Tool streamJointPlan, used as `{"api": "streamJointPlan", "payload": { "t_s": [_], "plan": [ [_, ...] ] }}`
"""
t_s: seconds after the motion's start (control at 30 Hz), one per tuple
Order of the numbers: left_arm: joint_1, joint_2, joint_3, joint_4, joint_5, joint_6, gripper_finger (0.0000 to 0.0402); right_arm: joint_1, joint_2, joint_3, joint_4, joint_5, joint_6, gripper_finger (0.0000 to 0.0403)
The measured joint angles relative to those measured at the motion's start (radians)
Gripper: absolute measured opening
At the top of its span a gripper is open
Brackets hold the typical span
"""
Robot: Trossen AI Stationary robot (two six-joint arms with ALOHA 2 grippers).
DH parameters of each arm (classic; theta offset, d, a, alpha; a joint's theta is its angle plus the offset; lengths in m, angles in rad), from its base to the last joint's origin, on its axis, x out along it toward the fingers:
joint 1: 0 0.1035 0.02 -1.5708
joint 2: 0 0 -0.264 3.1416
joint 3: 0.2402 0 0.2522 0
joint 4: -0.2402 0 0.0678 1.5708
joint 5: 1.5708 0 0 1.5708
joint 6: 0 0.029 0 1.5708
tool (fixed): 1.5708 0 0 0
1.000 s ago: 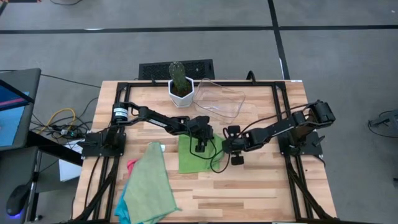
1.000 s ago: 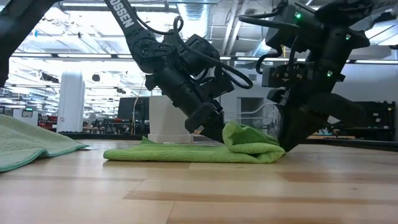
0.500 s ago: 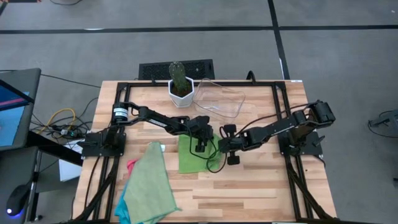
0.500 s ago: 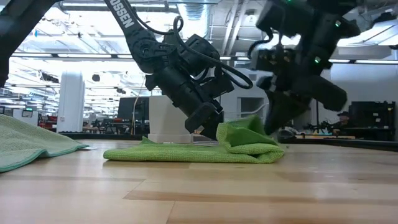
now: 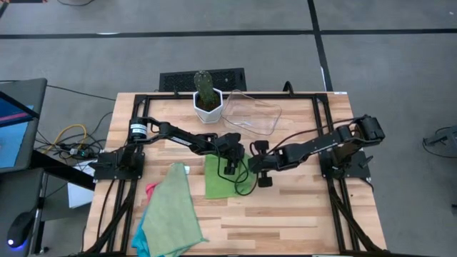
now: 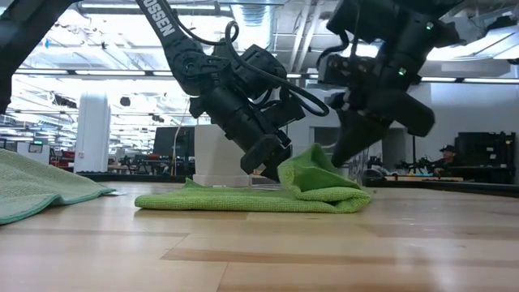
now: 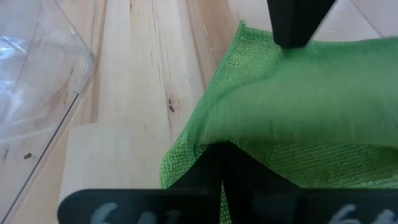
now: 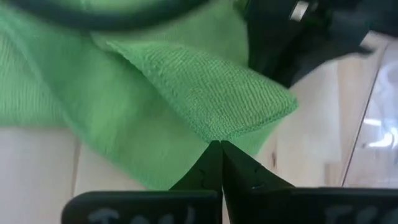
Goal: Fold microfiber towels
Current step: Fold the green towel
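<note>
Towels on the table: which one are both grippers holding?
The bright green towel at the table's middle, pinched by the left gripper and right gripper. The pale green towel lies untouched on the pile.

The wooden table point(image 5: 285, 221) held a green towel point(image 5: 218, 184) at centre, piled towels point(image 5: 170, 214) lower left, a potted cactus point(image 5: 207, 100) and a clear tray point(image 5: 253, 113) above.

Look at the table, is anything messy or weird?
A little. The bright green towel is bunched up on one side where the right gripper pinches its edge, while the left gripper pins it down. More towels lie in a loose heap at the table's front left corner.
</note>
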Motion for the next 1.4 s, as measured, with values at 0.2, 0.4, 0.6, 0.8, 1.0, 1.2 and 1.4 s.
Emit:
{"api": "streamJointPlan", "payload": {
  "t_s": [0.2, 0.4, 0.6, 0.8, 1.0, 1.2, 1.4],
  "plan": [
    [0.0, 0.0, 0.0, 0.0, -0.015, 0.0, 0.0, -0.016, 0.0, 0.0, 0.1, -0.004, -0.048, 0.004],
    [0.0, 0.0, 0.0, 0.0, -0.024, 0.004, 0.0, -0.041, -0.023, -0.001, 0.085, -0.002, -0.033, 0.0124],
    [0.0, 0.0, 0.0, 0.0, -0.027, 0.012, 0.0, -0.045, -0.125, 0.0, 0.098, 0.006, 0.006, 0.0216],
    [0.005, 0.0, 0.0, 0.0, -0.039, 0.013, 0.0, -0.046, -0.214, -0.018, -0.119, 0.053, 0.154, 0.023],
    [0.007, 0.0, 0.0, 0.001, -0.038, 0.016, 0.0, -0.046, -0.199, -0.143, -0.068, 0.025, 0.286, 0.0218],
    [0.007, 0.0, 0.0, 0.004, -0.037, 0.012, 0.0, -0.048, -0.102, -0.19, 0.074, -0.03, 0.318, 0.0217],
    [0.007, 0.0, 0.0, 0.003, -0.036, 0.013, 0.0, -0.045, -0.003, -0.187, 0.099, -0.028, 0.329, 0.0212]
  ]
}}
